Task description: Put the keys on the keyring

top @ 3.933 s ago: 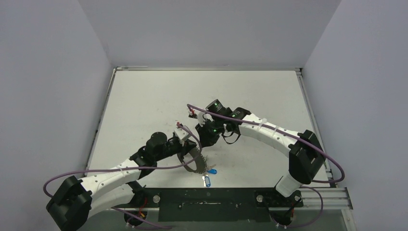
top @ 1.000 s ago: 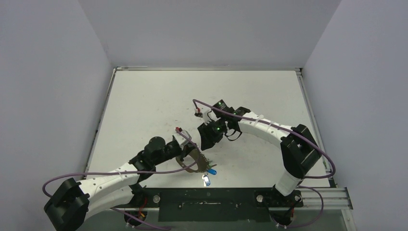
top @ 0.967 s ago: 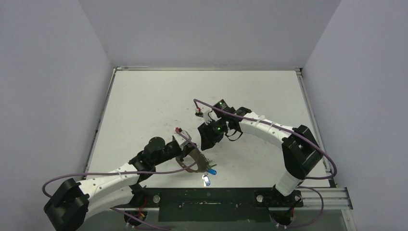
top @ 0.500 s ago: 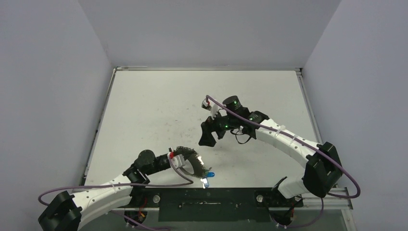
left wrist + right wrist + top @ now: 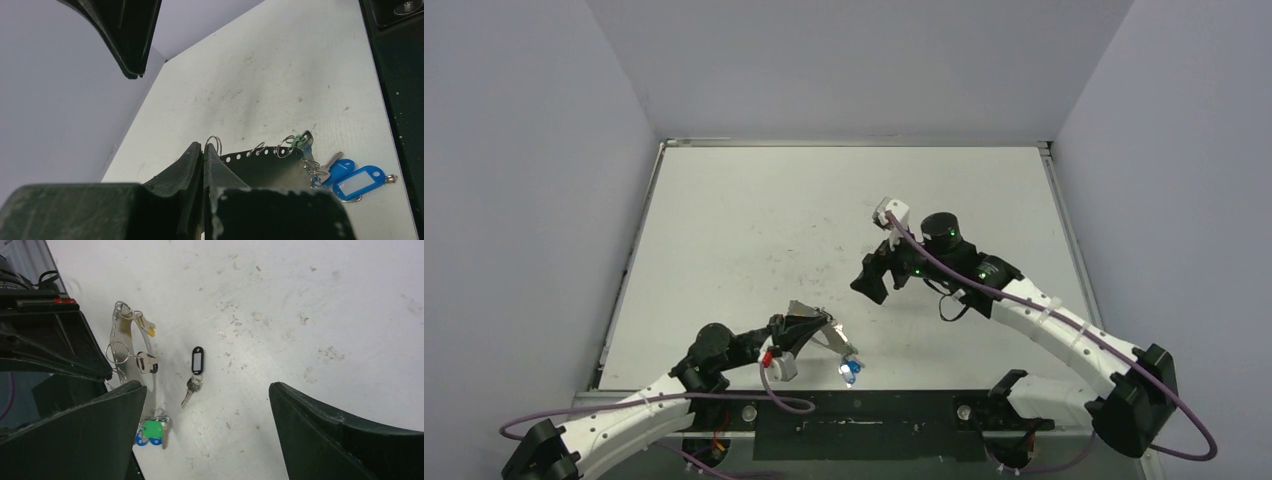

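Presumably to steady it, the left hand (image 5: pixel 202 148) pinches the keyring (image 5: pixel 260 162), blue keys (image 5: pixel 350 179) attached; the right hand (image 5: pixel 204 389) hovers wide open over a black-tagged key (image 5: pixel 195 371) lying beside the keyring.

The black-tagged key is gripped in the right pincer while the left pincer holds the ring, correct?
No. The right wrist view shows the black-tagged key lying loose on the table, with the right pincer open and clear of it. The left pincer does hold the ring.
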